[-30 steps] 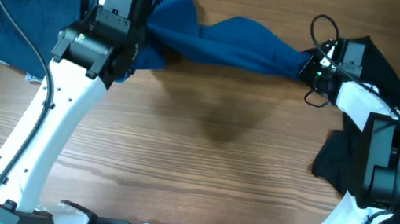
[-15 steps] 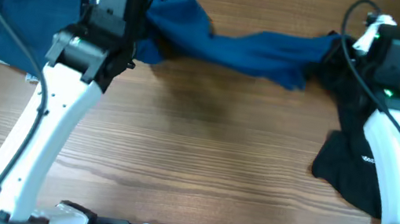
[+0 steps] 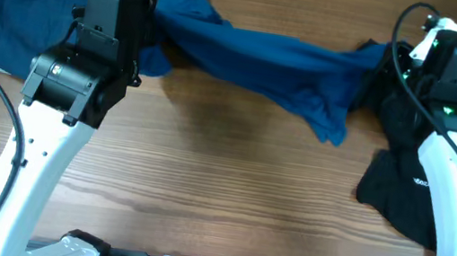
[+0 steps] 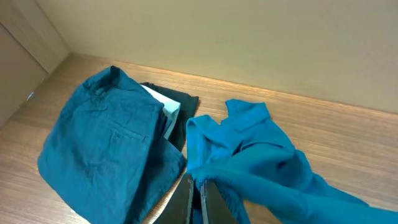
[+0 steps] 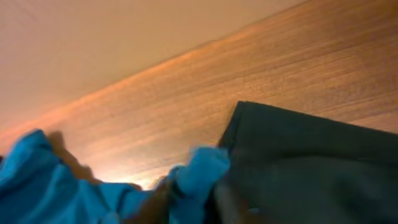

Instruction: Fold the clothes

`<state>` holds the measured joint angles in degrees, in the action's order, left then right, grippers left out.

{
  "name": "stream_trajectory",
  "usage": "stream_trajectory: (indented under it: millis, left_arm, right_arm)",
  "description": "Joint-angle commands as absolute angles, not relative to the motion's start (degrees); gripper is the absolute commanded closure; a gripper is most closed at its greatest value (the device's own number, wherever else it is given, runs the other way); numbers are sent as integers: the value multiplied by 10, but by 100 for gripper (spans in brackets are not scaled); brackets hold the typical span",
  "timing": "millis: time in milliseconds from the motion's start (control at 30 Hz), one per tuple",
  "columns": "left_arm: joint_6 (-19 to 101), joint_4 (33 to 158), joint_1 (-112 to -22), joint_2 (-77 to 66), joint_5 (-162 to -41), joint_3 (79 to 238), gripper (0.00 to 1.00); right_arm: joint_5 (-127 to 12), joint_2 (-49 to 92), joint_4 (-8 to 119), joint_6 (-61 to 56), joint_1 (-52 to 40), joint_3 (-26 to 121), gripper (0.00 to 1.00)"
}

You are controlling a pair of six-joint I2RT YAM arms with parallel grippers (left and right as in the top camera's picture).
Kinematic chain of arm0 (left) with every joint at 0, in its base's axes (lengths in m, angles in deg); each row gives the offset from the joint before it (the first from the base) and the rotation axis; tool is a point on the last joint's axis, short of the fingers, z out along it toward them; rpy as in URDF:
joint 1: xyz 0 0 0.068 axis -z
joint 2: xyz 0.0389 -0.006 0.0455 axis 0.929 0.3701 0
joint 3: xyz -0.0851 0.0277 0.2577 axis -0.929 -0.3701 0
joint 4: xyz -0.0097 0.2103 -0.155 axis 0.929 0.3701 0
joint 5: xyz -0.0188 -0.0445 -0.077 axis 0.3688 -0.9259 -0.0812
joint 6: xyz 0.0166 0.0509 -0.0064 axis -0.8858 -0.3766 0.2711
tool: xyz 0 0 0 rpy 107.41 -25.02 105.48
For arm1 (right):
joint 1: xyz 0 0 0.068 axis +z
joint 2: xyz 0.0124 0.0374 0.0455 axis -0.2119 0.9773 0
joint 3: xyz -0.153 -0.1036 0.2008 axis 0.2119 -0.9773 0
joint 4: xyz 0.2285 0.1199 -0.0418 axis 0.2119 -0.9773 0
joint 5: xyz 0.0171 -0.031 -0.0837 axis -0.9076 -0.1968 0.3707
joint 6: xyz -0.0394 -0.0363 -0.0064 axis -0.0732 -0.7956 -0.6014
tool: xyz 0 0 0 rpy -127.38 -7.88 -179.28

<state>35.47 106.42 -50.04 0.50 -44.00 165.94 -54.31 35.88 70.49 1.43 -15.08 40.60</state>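
Fingers [image 4: 182, 202] of the left gripper [image 4: 200, 190] are clamping a fold of the blue cloth [image 4: 249, 155], which is bunching up between them and running off to the right. Blurred fingers [image 5: 231, 202] of the right gripper [image 5: 194, 200] are opening around the cloth's other end, just beside the edge of the black garment [image 5: 298, 162]. Overhead, the cloth is hanging stretched between both grippers along the far side of the table [image 3: 219, 190], with a loose flap drooping near the right end. Only the left wrist view is showing a dark layer [image 4: 177, 99] lying under the blue pile [image 4: 106, 149]. A small white print [image 3: 420, 182] on the black garment is showing overhead, too small to read.
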Motion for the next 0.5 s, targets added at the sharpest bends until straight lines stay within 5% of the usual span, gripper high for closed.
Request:
stream_trajectory:
  millis: [0, 100, 267, 467]
  left_arm:
    - [350, 1062, -506, 2, -422, 1660, 96]
    - [350, 1062, -506, 2, -422, 1660, 96]
    - [350, 1062, -506, 2, -422, 1660, 96]
    - [350, 1060, -506, 2, -422, 1660, 96]
  right_arm:
    - [-530, 389, 713, 2, -160, 412, 34]
    - [-539, 407, 712, 5, -178, 412, 21]
    - [-587, 441, 680, 7, -220, 412, 18]
    - [-666, 529, 640, -16, -230, 412, 82]
